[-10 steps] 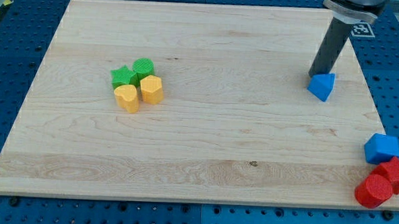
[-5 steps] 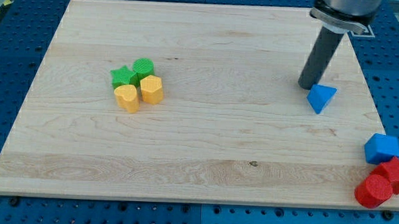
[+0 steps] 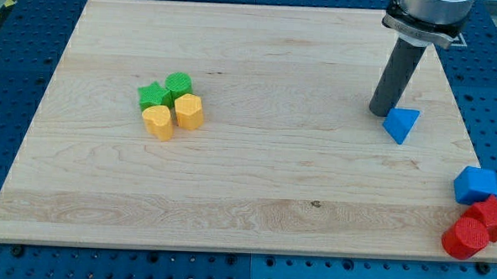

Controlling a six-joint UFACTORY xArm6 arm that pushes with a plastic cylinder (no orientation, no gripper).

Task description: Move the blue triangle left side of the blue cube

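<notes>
Status of the task: not complete. The blue triangle [image 3: 400, 124] lies on the wooden surface [image 3: 255, 182] in the view's upper right, well apart from the blue cube [image 3: 475, 185], which sits at the surface's right edge toward the view's bottom right, partly overhanging the blue perforated base [image 3: 494, 100]. The triangle is up and to the view's left of the cube, so it is already on the correct side in the horizontal sense, but it is not level with the cube and not beside it. My tip [image 3: 381, 112] rests on the surface just beside the triangle, at its upper-left corner as seen in the view; whether the two touch cannot be told from this angle. No pincer is fitted to this arm: the tool is a plain dark rod, so there is nothing to open, close or hold. Remaining work, as a judgement: the triangle must travel toward the view's bottom and slightly right until it sits just beside the cube's left face. From its present station the tip is suitably placed for a push down and to the right. Two red blocks [image 3: 476, 229] sit touching or nearly touching the cube just below it and should not be disturbed. The green star [image 3: 153, 95], green block [image 3: 179, 85] and two yellow blocks [image 3: 173, 116] form a cluster at the view's left, well clear of the work.
</notes>
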